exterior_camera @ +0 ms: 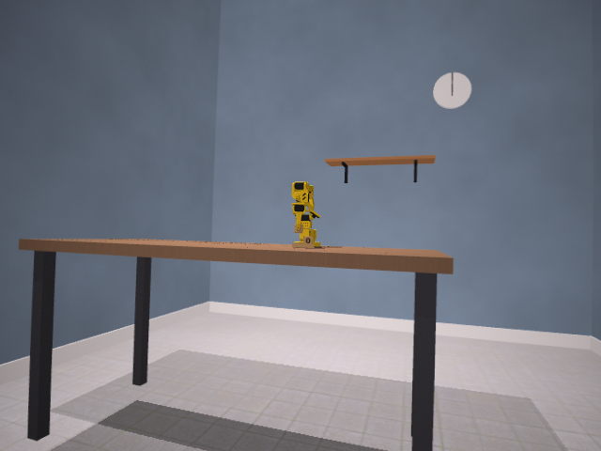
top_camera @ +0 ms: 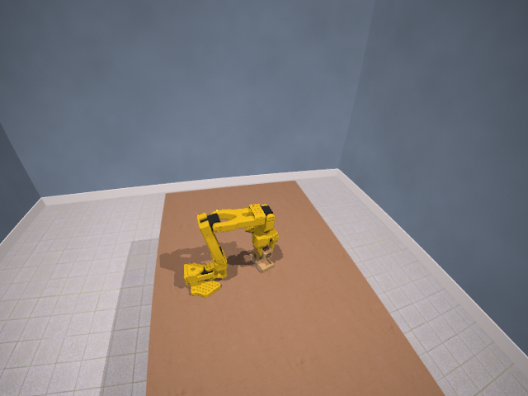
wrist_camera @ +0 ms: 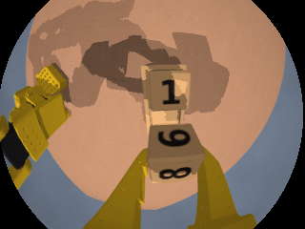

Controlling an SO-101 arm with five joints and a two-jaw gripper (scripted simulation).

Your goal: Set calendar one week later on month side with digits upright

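My gripper (top_camera: 266, 252) (exterior_camera: 298, 229) (wrist_camera: 174, 154) is shut on a wooden cube (top_camera: 268, 255) (exterior_camera: 301, 228) (wrist_camera: 154, 154). In the wrist view this cube shows a 6 or 9 and an 8, both turned sideways. It hangs above the table, over or near the open part of the wooden tray (top_camera: 265, 267) (exterior_camera: 297, 245) (wrist_camera: 144, 85). The other cube (exterior_camera: 308, 240) (wrist_camera: 157, 93) stands in the tray's far part in the wrist view, with a 1 on top; the exterior view shows a 0 on its side. My gripper mostly hides it in the top view. No month's name is readable.
The arm's yellow base (top_camera: 200, 275) stands on the brown table (top_camera: 272, 332) (exterior_camera: 233, 255), left of the tray in the top view. A shelf (exterior_camera: 380, 161) and a clock (exterior_camera: 452, 99) are on the wall.
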